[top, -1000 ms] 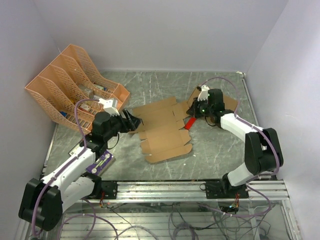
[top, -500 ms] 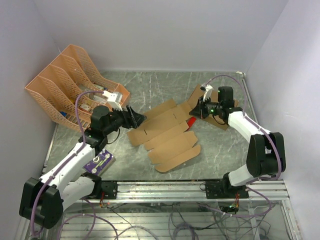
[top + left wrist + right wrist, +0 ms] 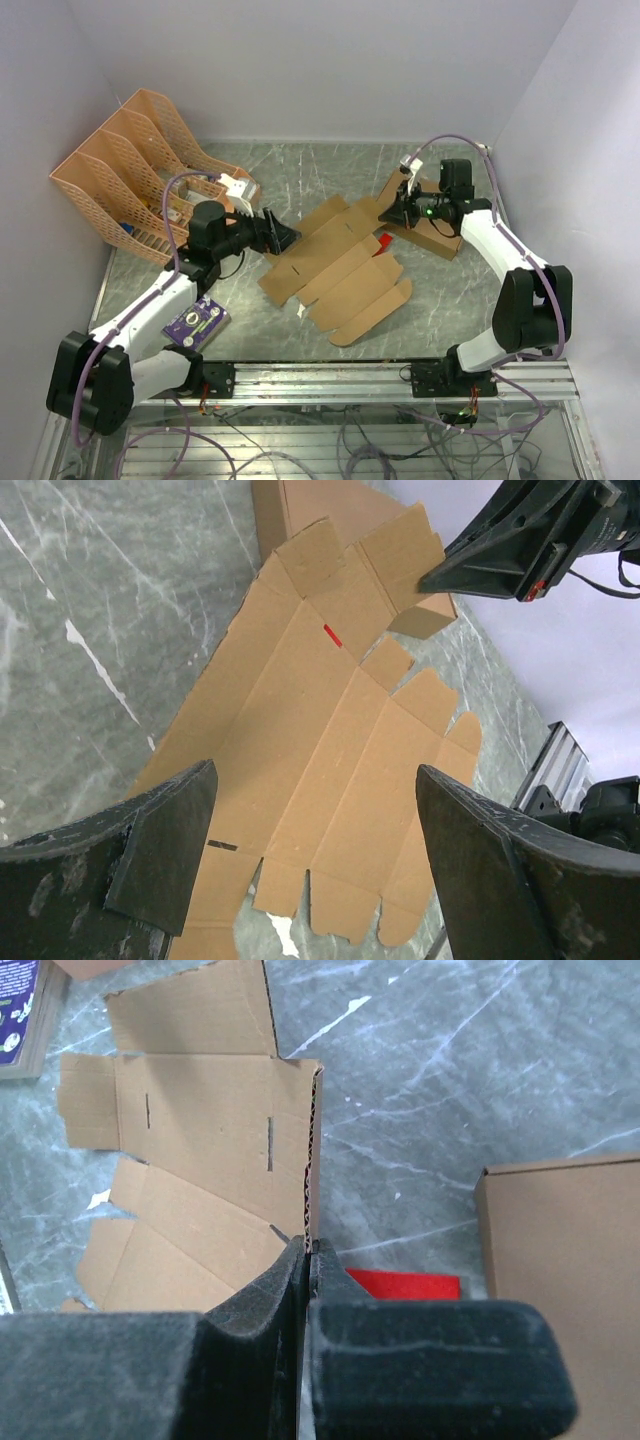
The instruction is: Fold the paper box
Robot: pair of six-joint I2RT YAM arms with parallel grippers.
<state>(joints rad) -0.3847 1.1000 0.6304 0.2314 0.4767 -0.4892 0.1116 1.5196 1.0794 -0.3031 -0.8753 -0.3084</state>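
Paper box (image 3: 338, 275) in its unfolded state, as a die-cut sheet with 1 edge held up above the table (image 3: 300, 170).

The sheet lies between the 2 grippers. 1 edge of it is pinched in the closed jaws of the right gripper (image 3: 305, 1250), and the corrugated edge is seen running straight into the fingertips. The rest of the sheet spreads away in front of that gripper and to its left. The left gripper (image 3: 315, 780) is spread wide and grasps nothing. The sheet is seen directly ahead of it, framed between its 2 fingers, and no contact is shown.

**Handling (judged).** The sheet is taken to be light and thin. It is probably stiff within each panel but hinged at every crease, so sagging is expected when it is lifted by 1 edge. Sliding on the smooth stone-patterned table is likely under a sideways push. The small tabs are thought to crumple easily, so a hold on a panel edge close to a crease is preferred, with the second gripper placed on the opposite long edge.

**Appearance.** The sheet is plain brown cardboard. Long parallel panels are divided by scored creases, with flaps and rounded tabs at the ends. 2 short slits (image 3: 268, 1145) are cut in 1 panel, and a red object under the sheet is visible through 1 of them.
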